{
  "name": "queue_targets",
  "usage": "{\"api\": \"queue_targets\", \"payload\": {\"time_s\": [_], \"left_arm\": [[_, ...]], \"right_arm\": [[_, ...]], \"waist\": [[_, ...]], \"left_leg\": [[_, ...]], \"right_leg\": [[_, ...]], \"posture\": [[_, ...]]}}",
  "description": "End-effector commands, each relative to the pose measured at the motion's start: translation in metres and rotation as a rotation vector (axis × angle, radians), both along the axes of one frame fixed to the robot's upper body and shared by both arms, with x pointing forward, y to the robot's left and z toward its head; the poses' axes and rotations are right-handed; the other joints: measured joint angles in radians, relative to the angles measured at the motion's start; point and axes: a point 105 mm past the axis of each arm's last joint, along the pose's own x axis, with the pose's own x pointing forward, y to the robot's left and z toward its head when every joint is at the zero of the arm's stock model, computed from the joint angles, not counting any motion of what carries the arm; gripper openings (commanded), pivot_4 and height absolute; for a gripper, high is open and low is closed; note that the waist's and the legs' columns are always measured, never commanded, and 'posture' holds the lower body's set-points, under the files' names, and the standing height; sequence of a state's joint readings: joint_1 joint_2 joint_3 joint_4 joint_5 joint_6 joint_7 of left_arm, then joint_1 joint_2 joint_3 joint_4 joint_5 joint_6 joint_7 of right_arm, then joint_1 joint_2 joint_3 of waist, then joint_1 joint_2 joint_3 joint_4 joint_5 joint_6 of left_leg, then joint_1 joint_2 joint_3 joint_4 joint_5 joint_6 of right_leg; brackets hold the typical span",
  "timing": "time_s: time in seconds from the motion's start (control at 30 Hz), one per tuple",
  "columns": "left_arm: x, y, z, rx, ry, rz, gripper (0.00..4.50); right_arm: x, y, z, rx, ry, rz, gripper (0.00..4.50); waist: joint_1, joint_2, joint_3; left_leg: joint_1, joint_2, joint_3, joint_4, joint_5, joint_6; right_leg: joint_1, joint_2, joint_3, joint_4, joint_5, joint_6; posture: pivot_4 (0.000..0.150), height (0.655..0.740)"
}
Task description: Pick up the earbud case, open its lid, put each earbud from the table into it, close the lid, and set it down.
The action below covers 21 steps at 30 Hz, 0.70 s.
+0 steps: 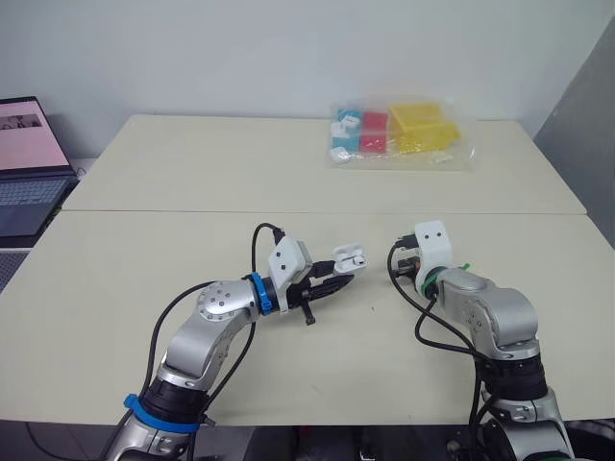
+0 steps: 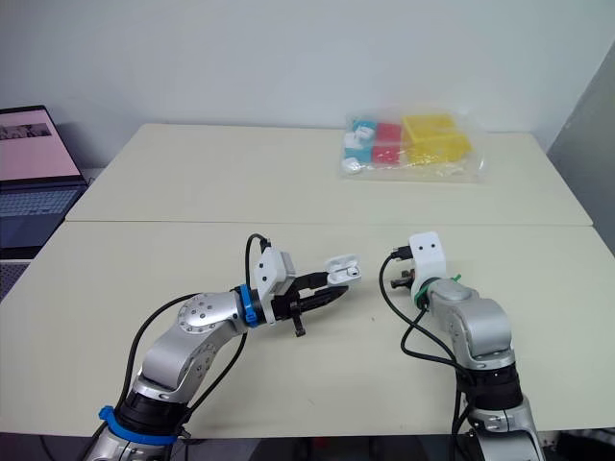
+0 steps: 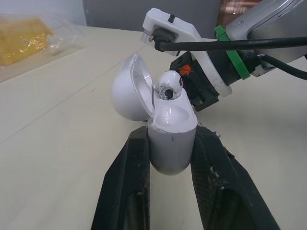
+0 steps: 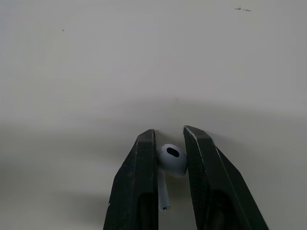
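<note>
Held case [image 3: 171,143] open, awaiting second earbud [image 4: 171,160].
Clamped upright in closed left gripper [image 2: 338,288], lid [image 3: 125,88] tipped back beyond fingertips, first earbud [image 3: 169,87] seated, to leave free slot clear; pinched second earbud tight in right gripper [image 4: 169,131], near table [image 4: 96,57], for carrying across.

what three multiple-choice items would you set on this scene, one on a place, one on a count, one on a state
1. Which gripper holds the earbud case? A right B left C both
2. How many earbuds sit in the case? A none B one C two
3. How is the lid? A shut B taken off C open

Answers:
1 B: the left gripper clamps the case's body.
2 B: the seated earbud is alone in it, and the second earbud is in the right gripper.
3 C: the lid is hinged back.
</note>
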<state>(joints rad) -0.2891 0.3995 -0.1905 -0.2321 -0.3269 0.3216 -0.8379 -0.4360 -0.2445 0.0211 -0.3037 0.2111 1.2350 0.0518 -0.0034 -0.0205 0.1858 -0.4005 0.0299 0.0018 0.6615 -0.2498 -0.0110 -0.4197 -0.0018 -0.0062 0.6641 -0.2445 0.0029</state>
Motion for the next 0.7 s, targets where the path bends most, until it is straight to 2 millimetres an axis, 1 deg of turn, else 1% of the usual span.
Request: {"api": "queue_targets", "payload": {"time_s": [0.03,0.17,0.23,0.3,0.33,0.37,0.4,0.43,0.53,0.57,0.63,0.7], "left_arm": [[-0.002,-0.003,0.015,-0.016,-0.066,-0.012,0.80],[-0.002,-0.002,0.016,-0.014,-0.068,-0.009,0.80],[-0.002,-0.001,0.016,-0.011,-0.070,-0.009,0.80],[-0.002,-0.001,0.017,-0.010,-0.069,-0.009,0.80],[-0.002,0.000,0.017,-0.007,-0.070,-0.010,0.80],[-0.002,0.001,0.016,-0.001,-0.070,-0.013,0.80],[-0.002,0.001,0.016,0.004,-0.070,-0.015,0.80],[-0.002,0.001,0.016,0.006,-0.070,-0.018,0.80],[-0.003,0.002,0.016,0.011,-0.069,-0.026,0.80],[-0.004,0.001,0.016,0.014,-0.070,-0.031,0.80],[-0.005,0.001,0.016,0.022,-0.073,-0.037,0.80],[-0.007,0.003,0.016,0.026,-0.069,-0.035,0.80]], "right_arm": [[0.000,-0.009,0.004,-0.024,-0.014,-0.006,0.44],[0.004,-0.009,0.015,-0.032,-0.056,0.061,0.44],[0.003,-0.004,0.022,-0.034,-0.086,0.170,0.44],[-0.002,-0.002,0.024,-0.057,-0.080,0.288,0.44],[-0.006,0.000,0.026,-0.051,-0.072,0.354,0.44],[-0.015,0.004,0.032,-0.091,-0.093,0.525,0.44],[-0.024,0.006,0.035,-0.124,-0.098,0.651,0.44],[-0.032,0.002,0.037,-0.162,-0.087,0.767,0.44],[-0.043,-0.008,0.038,-0.192,-0.054,0.924,0.44],[-0.048,-0.013,0.035,-0.227,-0.037,0.995,0.44],[-0.064,-0.032,0.028,-0.339,0.018,1.209,0.44],[-0.066,-0.059,0.019,-0.398,0.128,1.262,0.44]], "waist": [[0.000,0.000,0.000],[0.000,0.000,0.000],[0.000,0.000,0.000],[-0.002,0.000,0.000],[-0.002,0.000,0.000],[-0.002,0.000,0.000],[-0.002,0.001,0.001],[-0.001,0.001,0.001],[-0.001,0.001,0.001],[-0.003,0.001,0.001],[-0.002,0.001,0.001],[-0.002,0.001,0.001]], "left_leg": [[0.000,0.000,0.000,0.000,0.000,0.000],[0.000,0.000,0.000,0.000,0.000,0.000],[0.000,0.000,0.000,0.000,0.000,0.000],[0.000,-0.001,0.001,0.000,0.000,0.000],[0.000,-0.001,0.001,0.000,0.000,0.000],[0.000,-0.001,0.000,0.000,0.000,0.000],[0.000,-0.001,0.000,-0.001,0.000,0.000],[-0.001,-0.001,0.000,-0.001,0.000,0.000],[0.000,-0.001,0.000,-0.001,0.000,0.000],[0.000,-0.001,0.000,-0.001,0.000,0.000],[0.000,-0.001,0.001,-0.001,0.000,0.000],[0.001,-0.001,0.001,-0.001,0.000,0.000]], "right_leg": [[0.000,0.000,0.000,0.000,0.000,0.000],[0.000,0.000,0.000,0.000,0.000,0.000],[0.000,0.000,0.000,0.000,0.000,0.000],[0.000,0.000,0.000,0.000,0.000,0.000],[0.000,0.000,0.000,-0.001,0.000,0.000],[0.000,0.000,0.000,-0.001,0.000,0.000],[0.000,0.001,0.000,-0.001,0.000,0.000],[-0.001,0.001,-0.001,-0.001,0.000,0.000],[0.000,0.001,-0.002,-0.003,0.000,0.000],[0.000,0.001,-0.002,-0.002,0.000,0.000],[0.000,0.001,-0.001,-0.002,0.000,0.000],[0.000,0.001,-0.003,-0.002,0.000,0.000]], "posture": [[0.150,0.7400],[0.150,0.7400],[0.150,0.7400],[0.150,0.7400],[0.150,0.7400],[0.150,0.7400],[0.150,0.7400],[0.150,0.7400],[0.150,0.7400],[0.150,0.7400],[0.150,0.7400],[0.150,0.7400]]}}
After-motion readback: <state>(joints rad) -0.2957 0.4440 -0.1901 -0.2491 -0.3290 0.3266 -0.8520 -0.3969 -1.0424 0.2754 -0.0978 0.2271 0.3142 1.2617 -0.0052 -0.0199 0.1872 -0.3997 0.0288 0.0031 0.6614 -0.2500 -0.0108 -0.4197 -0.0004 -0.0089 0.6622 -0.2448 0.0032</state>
